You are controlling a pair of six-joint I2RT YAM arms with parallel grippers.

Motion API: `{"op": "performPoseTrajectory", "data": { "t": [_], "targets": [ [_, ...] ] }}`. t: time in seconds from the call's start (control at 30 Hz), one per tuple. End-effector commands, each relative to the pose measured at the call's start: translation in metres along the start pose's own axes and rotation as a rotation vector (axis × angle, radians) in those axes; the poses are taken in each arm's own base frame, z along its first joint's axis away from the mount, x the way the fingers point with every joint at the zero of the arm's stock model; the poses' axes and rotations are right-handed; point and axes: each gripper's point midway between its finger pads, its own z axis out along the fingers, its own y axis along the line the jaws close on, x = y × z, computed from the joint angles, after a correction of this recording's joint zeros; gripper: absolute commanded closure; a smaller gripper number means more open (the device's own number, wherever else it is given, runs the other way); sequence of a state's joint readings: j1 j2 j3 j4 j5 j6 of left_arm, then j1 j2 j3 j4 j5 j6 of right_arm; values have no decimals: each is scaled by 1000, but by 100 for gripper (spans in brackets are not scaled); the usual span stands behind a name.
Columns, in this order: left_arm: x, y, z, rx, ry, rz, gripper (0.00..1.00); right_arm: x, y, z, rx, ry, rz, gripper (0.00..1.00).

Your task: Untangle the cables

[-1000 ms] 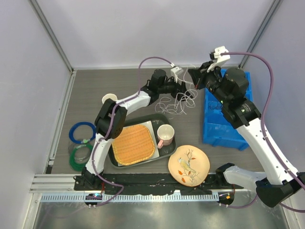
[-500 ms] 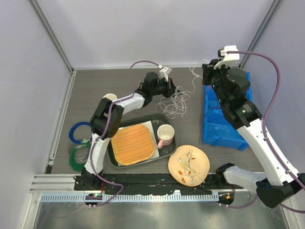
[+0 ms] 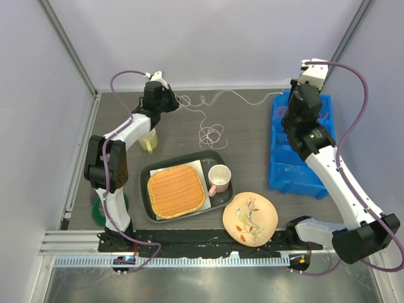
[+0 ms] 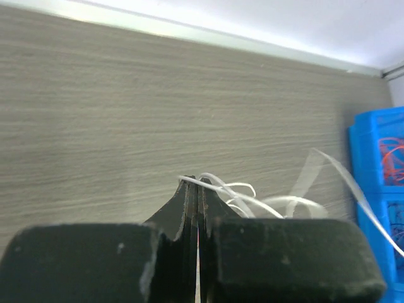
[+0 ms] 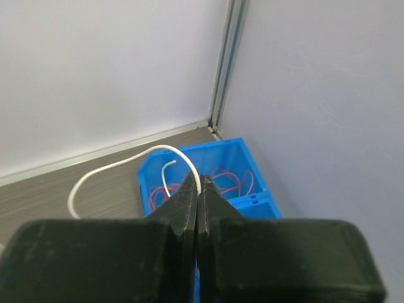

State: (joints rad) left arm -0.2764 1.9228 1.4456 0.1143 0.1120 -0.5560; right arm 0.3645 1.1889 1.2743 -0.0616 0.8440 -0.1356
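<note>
Both arms have swung apart: the left gripper (image 4: 195, 184) now sits at the far-left back of the grey wood-grain table (image 3: 252, 158), and the right gripper (image 5: 196, 181) is above the blue plastic crate (image 3: 315, 170). Each has its jaws pinched together on the thin white cables (image 3: 212, 135), which trail across the back of the table with a small bunch of loops lying between the arms.

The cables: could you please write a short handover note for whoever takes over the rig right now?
Left gripper: shut on a white cable, back left of the table.
Right gripper: shut on a white cable end over the blue bin.
Cables: a white strand spans the table's back between the arms; a bunch of white loops lies mid-table; red-orange cables lie in the bin.
Done: red-orange cables are separated out.
Left: the loops are not yet undone; draw them out.
</note>
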Motion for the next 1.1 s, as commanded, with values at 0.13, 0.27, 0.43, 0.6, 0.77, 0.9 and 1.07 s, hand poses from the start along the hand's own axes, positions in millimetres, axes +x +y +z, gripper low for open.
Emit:
{"op": "performPoseTrajectory", "data": {
  "t": [0.13, 0.27, 0.43, 0.6, 0.77, 0.9, 1.07],
  "targets": [
    [10, 2, -6, -52, 55, 63, 100, -26, -16, -3, 41, -78, 85, 99],
    [11, 13, -9, -114, 63, 64, 100, -27, -6, -2, -12, -75, 95, 99],
    [5, 59, -22, -375, 56, 93, 100, -32, -51, -5, 162, -72, 67, 99],
    [3, 74, -25, -468, 79, 108, 100, -40, -126, -37, 408, -82, 51, 99],
    [3, 87, -22, -541, 92, 100, 100, -47, -160, -62, 504, -138, 118, 99],
    [4, 106, -25, -605, 106, 52, 100, -47, -170, -72, 519, -140, 123, 99],
    [-2, 123, -32, -657, 102, 16, 100, -45, -172, -72, 545, -139, 116, 99]
  ]
}}
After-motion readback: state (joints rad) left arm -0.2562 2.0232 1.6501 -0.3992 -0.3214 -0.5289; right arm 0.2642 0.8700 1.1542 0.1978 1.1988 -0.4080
